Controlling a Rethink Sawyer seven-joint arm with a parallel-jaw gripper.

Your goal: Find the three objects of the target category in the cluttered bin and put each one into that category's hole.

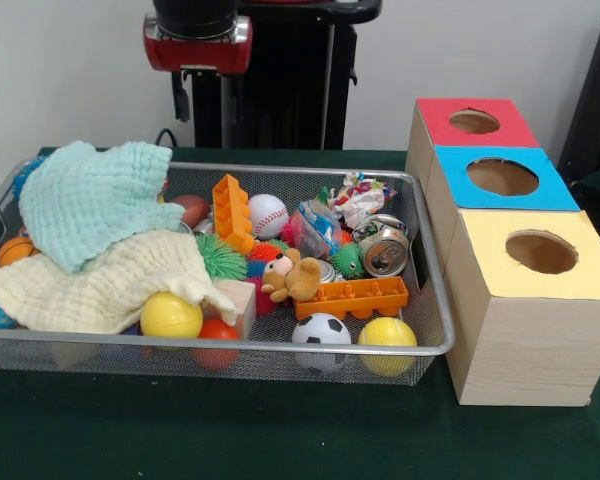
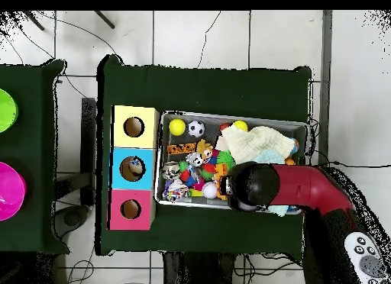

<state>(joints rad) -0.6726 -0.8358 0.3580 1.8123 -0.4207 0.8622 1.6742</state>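
The wire-mesh bin [image 1: 280, 171] stands on the green table, full of clutter; it also shows in the overhead view [image 2: 229, 114]. Inside lie a baseball [image 1: 267, 214], a soccer ball [image 1: 321, 329], two yellow balls [image 1: 170, 316] [image 1: 387, 333], a teddy [image 1: 292, 277], orange bricks [image 1: 350, 296], a crushed can [image 1: 385, 248] and crumpled wrappers [image 1: 360, 197]. The red-topped box's hole [image 1: 474, 121] [image 2: 130, 209] is at the row's far end. My gripper [image 1: 198, 60] hangs above the bin's far rim, over its cloth side [image 2: 250, 186]. It holds nothing that shows.
A mint cloth [image 1: 90, 200] and a cream cloth [image 1: 110, 275] cover the bin's left half. The blue-topped box [image 1: 502, 176] and the yellow-topped box [image 1: 541, 251] stand beside the bin, in line with the red one. A green spiky ball [image 1: 220, 257] lies mid-bin.
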